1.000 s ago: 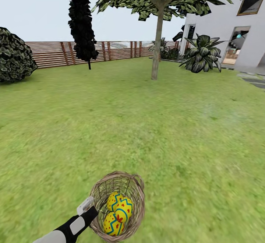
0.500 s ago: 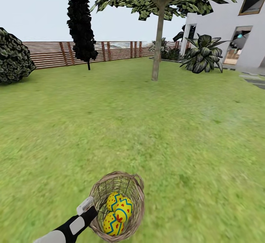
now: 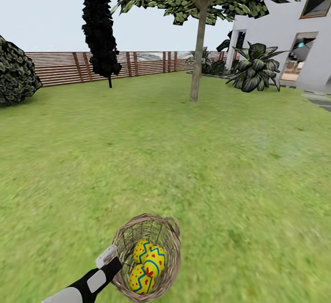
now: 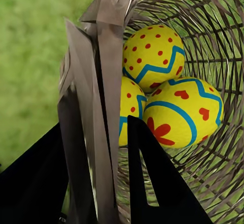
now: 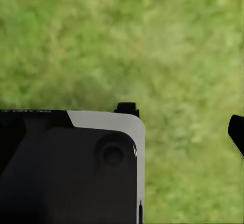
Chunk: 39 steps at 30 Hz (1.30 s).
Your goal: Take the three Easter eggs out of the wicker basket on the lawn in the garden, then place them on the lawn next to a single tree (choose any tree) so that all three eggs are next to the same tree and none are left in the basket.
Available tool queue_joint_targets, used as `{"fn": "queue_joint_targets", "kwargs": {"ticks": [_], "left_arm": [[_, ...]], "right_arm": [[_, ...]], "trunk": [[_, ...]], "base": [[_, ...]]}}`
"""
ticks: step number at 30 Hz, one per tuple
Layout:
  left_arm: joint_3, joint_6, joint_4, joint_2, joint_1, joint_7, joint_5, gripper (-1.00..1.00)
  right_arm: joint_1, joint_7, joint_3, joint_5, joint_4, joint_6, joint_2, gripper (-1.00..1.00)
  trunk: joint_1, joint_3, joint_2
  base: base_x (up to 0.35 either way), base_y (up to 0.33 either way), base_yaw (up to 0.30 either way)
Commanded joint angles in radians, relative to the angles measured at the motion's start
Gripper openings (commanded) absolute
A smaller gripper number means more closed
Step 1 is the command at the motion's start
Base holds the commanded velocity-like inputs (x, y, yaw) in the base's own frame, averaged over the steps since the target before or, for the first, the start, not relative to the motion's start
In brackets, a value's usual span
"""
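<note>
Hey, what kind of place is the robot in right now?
Most likely a fenced back garden beside a house: a wide lawn, a slatted wooden fence, a pale-trunked tree, and a white house at the edge.

my head camera looks forward and down over the lawn (image 3: 207, 156), the tree (image 3: 197, 64) far off at upper centre. my left wrist camera sits tight against the wicker basket (image 4: 213, 40), which the head view shares at bottom centre. my right wrist camera faces down at grass.
</note>
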Motion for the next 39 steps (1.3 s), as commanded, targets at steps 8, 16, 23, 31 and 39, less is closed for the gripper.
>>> {"fn": "queue_joint_targets", "kwargs": {"ticks": [8, 16, 23, 31, 39], "left_arm": [[0.001, 0.003, -0.002, 0.0, 0.0, -0.003, 0.012, -1.0], [0.001, 0.003, -0.002, 0.0, 0.0, -0.003, 0.011, -1.0], [0.001, 0.003, -0.002, -0.002, 0.0, -0.003, 0.011, -1.0], [0.001, 0.003, -0.002, -0.002, 0.0, -0.003, 0.011, -1.0], [0.001, 0.003, -0.001, -0.002, 0.0, -0.003, 0.011, -1.0]], "right_arm": [[-0.002, 0.001, -0.008, 0.007, 0.005, -0.007, -0.001, 1.0], [-0.002, 0.001, -0.008, 0.007, 0.005, -0.007, -0.001, 1.0], [-0.002, 0.001, -0.008, 0.007, 0.005, -0.007, -0.001, 1.0], [0.004, 0.003, -0.008, 0.004, 0.008, -0.002, 0.0, 1.0], [0.013, 0.002, -0.008, 0.002, 0.005, -0.008, 0.001, 1.0]], "trunk": [[0.001, -0.002, -0.002], [0.001, -0.002, -0.002], [0.001, -0.002, -0.002], [0.001, -0.002, -0.002], [0.001, 0.002, -0.002]], "base": [[0.341, 0.0, 0.0], [0.341, 0.0, 0.0], [0.341, 0.0, 0.0], [0.341, 0.0, 0.0], [0.341, 0.0, 0.0]]}}
